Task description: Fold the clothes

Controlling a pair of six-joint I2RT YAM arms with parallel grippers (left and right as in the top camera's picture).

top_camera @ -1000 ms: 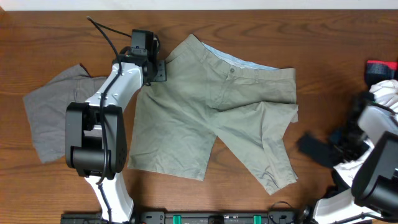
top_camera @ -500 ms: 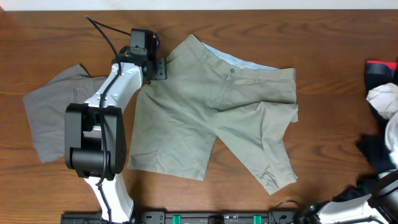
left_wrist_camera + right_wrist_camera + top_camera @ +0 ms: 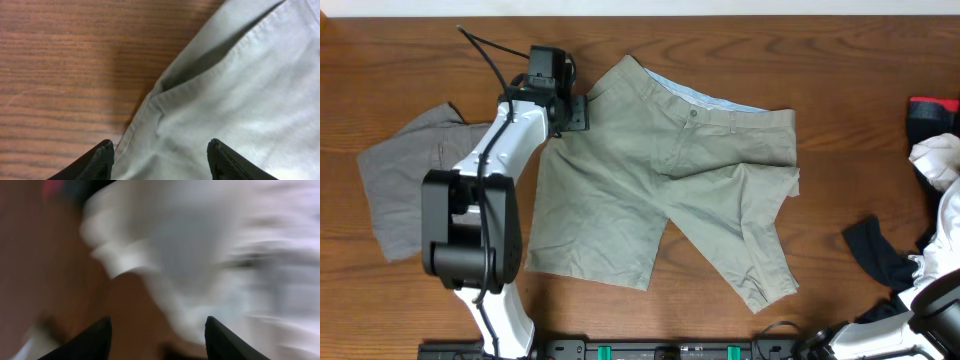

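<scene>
The large khaki shorts [image 3: 660,185] lie spread flat in the middle of the table, waistband at the back with a pale blue lining showing. Smaller grey shorts [image 3: 405,185] lie at the left. My left gripper [image 3: 577,112] hovers at the khaki shorts' back left waistband corner. In the left wrist view it [image 3: 160,152] is open, its dark fingertips [image 3: 102,160] straddling the khaki hem [image 3: 210,100], nothing pinched. My right gripper [image 3: 157,330] is open in a blurred view, over bare wood beside white cloth [image 3: 200,240].
At the right edge lie a white cloth heap [image 3: 937,160], a red and black item [image 3: 932,110] and a dark garment [image 3: 880,258] near the right arm [image 3: 945,240]. The left arm's white body [image 3: 485,200] crosses between the two shorts.
The right arm has swung back to the right edge and its jaws have opened; a dark garment now lies loose at the front right. The left arm has barely moved.
</scene>
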